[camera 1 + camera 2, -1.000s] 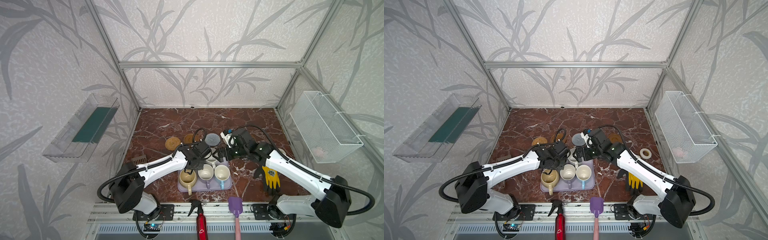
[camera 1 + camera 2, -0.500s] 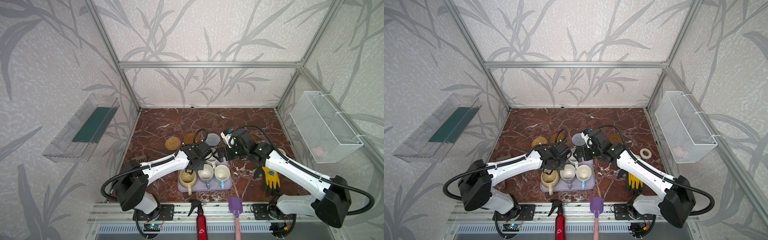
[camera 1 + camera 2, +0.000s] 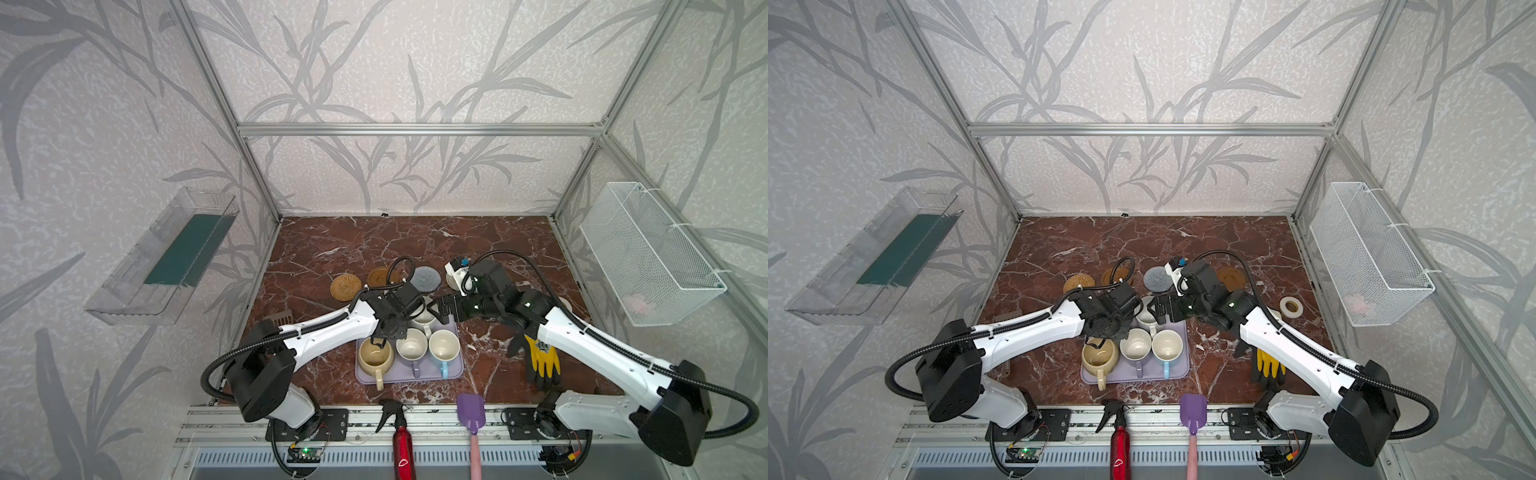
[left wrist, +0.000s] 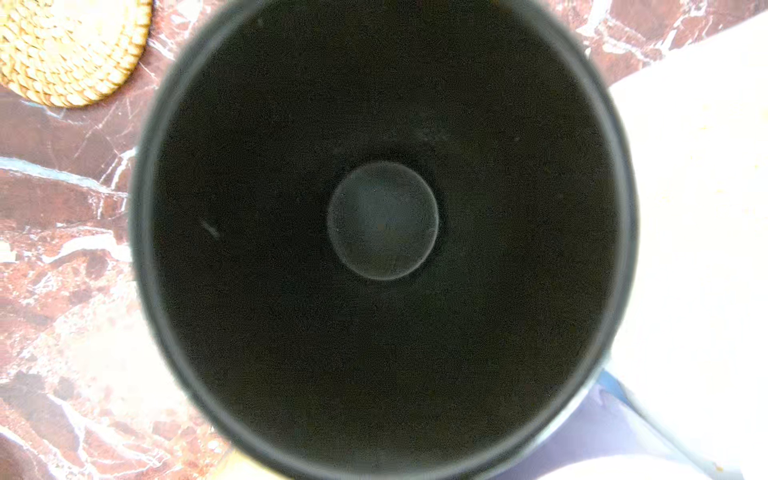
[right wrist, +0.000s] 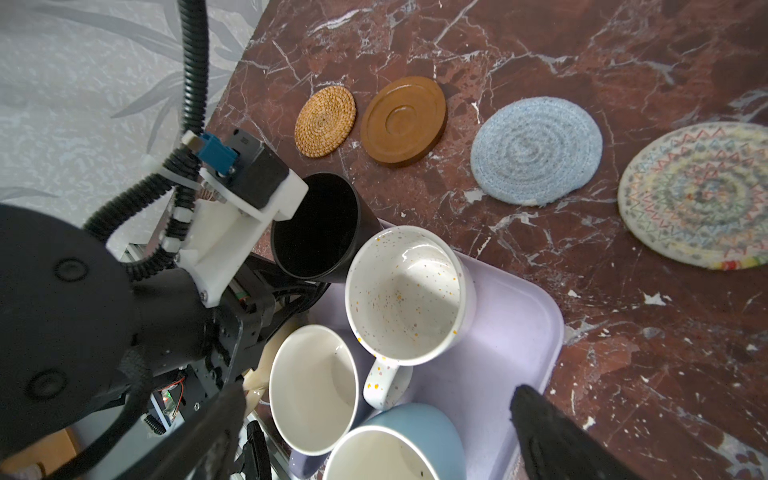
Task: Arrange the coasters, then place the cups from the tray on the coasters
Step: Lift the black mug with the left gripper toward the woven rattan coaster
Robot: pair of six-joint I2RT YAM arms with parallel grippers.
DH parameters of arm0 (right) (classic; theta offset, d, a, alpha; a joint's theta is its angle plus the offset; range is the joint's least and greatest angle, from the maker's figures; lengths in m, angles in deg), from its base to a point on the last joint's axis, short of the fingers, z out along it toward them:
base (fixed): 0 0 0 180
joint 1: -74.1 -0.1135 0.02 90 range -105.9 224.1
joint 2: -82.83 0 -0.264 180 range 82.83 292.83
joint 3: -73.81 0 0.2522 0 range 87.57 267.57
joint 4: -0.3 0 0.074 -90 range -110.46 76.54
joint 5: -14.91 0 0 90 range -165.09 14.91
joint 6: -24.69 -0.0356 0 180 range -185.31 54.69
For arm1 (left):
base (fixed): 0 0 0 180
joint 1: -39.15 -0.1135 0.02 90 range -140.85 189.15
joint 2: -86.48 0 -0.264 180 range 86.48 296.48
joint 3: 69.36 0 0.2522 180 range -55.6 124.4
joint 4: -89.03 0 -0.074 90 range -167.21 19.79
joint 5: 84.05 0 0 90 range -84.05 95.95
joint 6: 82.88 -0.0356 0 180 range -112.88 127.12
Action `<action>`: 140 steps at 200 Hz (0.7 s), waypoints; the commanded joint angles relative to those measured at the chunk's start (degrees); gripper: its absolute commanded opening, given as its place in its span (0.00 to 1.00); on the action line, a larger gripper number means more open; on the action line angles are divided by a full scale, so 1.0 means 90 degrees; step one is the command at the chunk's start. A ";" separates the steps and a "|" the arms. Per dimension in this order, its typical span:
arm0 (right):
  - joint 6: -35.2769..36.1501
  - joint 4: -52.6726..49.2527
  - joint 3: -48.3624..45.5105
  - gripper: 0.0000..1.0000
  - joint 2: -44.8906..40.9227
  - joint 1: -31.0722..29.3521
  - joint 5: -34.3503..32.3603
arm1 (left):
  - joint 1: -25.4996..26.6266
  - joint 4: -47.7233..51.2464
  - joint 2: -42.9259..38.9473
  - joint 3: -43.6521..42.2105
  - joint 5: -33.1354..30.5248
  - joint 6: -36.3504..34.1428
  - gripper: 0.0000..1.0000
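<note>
A lavender tray (image 3: 455, 370) holds a cream-yellow cup (image 3: 375, 357), a lavender cup (image 3: 411, 344), a light blue cup (image 3: 444, 345) and a speckled white cup (image 5: 405, 291). My left gripper (image 3: 384, 334) is shut on the black cup (image 5: 316, 224) at the tray's back left corner. The left wrist view looks straight down into that black cup (image 4: 382, 220). My right gripper (image 5: 378, 390) hangs open over the speckled cup's handle. Behind the tray lie the rattan coaster (image 5: 325, 123), an amber coaster (image 5: 403, 120), the grey-blue coaster (image 5: 536, 149), the cream spiral coaster (image 5: 698, 195) and a second amber coaster (image 3: 1231, 276).
A white tape roll (image 3: 1291, 306) lies at the right. A yellow-and-black glove (image 3: 540, 361) lies under the right arm. A red spray bottle (image 3: 402, 440) and a purple spatula (image 3: 471, 415) hang at the front edge. A wire basket (image 3: 648, 257) and a clear shelf (image 3: 166, 257) are mounted on the side walls.
The left jaws have closed on the black cup, and the left arm has shifted a little. The right arm has shifted a little, open.
</note>
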State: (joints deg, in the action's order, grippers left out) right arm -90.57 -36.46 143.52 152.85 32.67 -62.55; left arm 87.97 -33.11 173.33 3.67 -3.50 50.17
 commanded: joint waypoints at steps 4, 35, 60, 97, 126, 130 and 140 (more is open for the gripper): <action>0.0086 0.0227 -0.0015 0.99 -0.0080 -0.0036 0.0148 | -0.0010 0.0113 -0.0168 0.0334 -0.0431 0.0022 0.00; 0.0101 0.0279 -0.0036 0.99 -0.0072 -0.0036 0.0205 | -0.0014 0.0251 -0.0315 0.0450 -0.0511 -0.0008 0.00; 0.0091 0.0320 -0.0015 0.99 -0.0056 -0.0036 0.0242 | -0.0009 0.0387 -0.0375 0.0557 -0.0595 -0.0043 0.00; 0.0091 0.0455 0.0015 0.99 -0.0008 -0.0037 0.0344 | -0.0012 0.0446 -0.0569 0.0598 -0.0740 0.0010 0.00; 0.0011 0.0929 -0.0126 0.99 -0.0112 -0.0048 0.0393 | -0.0012 0.0229 -0.0800 0.0532 -0.0806 -0.0073 0.00; 0.0003 0.0986 -0.0132 0.99 -0.0114 -0.0045 0.0427 | -0.0014 0.0233 -0.0827 0.0547 -0.0834 -0.0101 0.00; -0.0030 0.1020 -0.0082 0.99 -0.0091 -0.0050 0.0476 | -0.0039 0.0289 -0.0860 0.0629 -0.0844 -0.0157 0.00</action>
State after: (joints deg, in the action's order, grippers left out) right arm -90.41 -31.39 143.14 152.87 32.63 -60.04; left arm 87.95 -29.70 168.85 6.57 -6.60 49.69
